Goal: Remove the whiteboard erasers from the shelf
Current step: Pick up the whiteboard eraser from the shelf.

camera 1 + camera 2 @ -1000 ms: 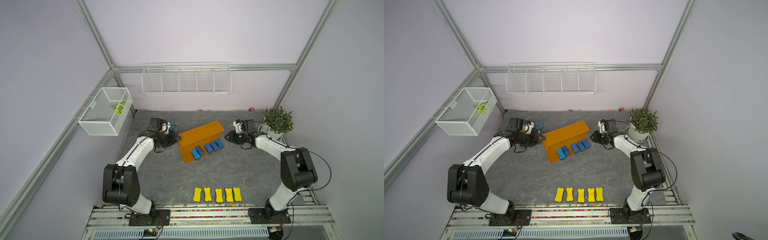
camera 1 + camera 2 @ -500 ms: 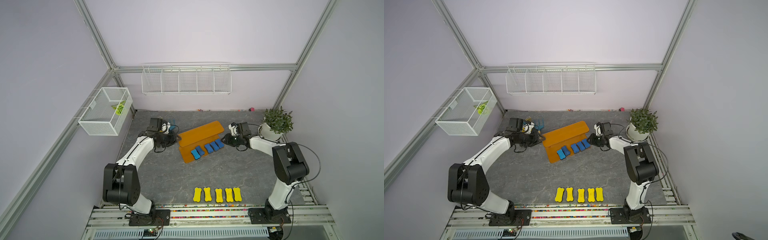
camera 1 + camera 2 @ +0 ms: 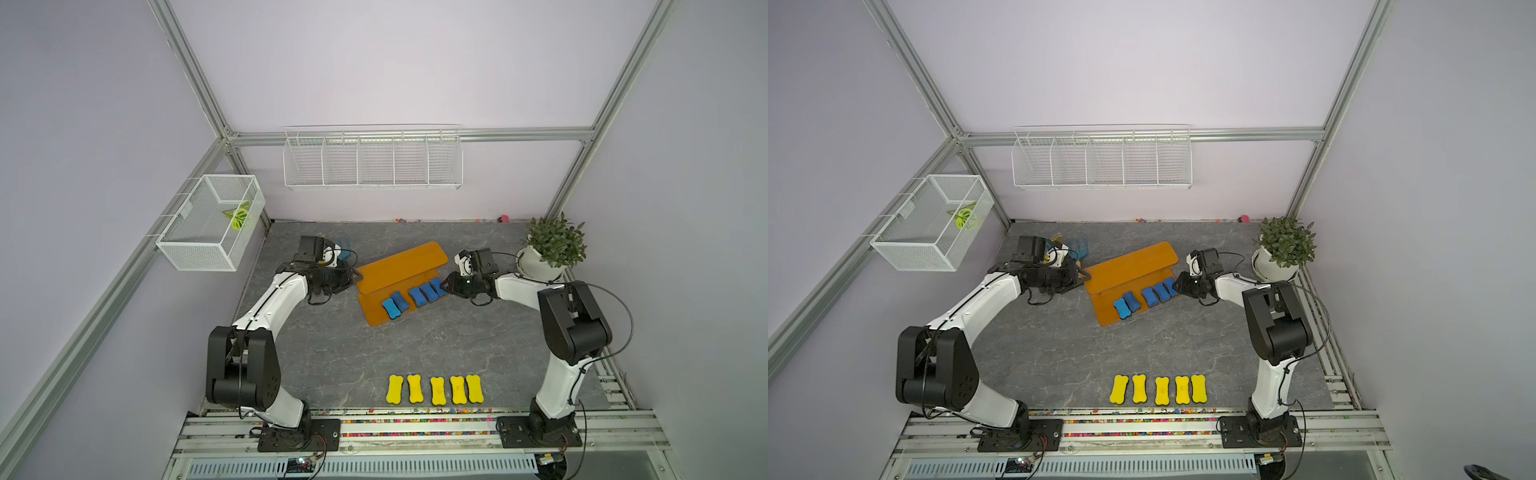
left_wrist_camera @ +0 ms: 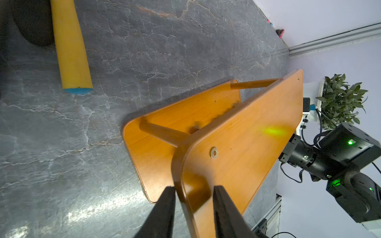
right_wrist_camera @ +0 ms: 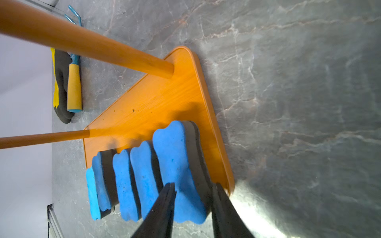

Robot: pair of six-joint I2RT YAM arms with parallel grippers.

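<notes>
Erasers in blue are what is left on the shelf. The right claw has slid in over the last second and now straddles the end blue eraser. Its jaws sit close on both faces, but whether they pinch yet I cannot tell. The left claw stays clamped on the corner of the shelf's top board, steadying it toward the desk's far edge. Five yellow erasers lie along the near edge, so I'd judge the second half is starting.
</notes>
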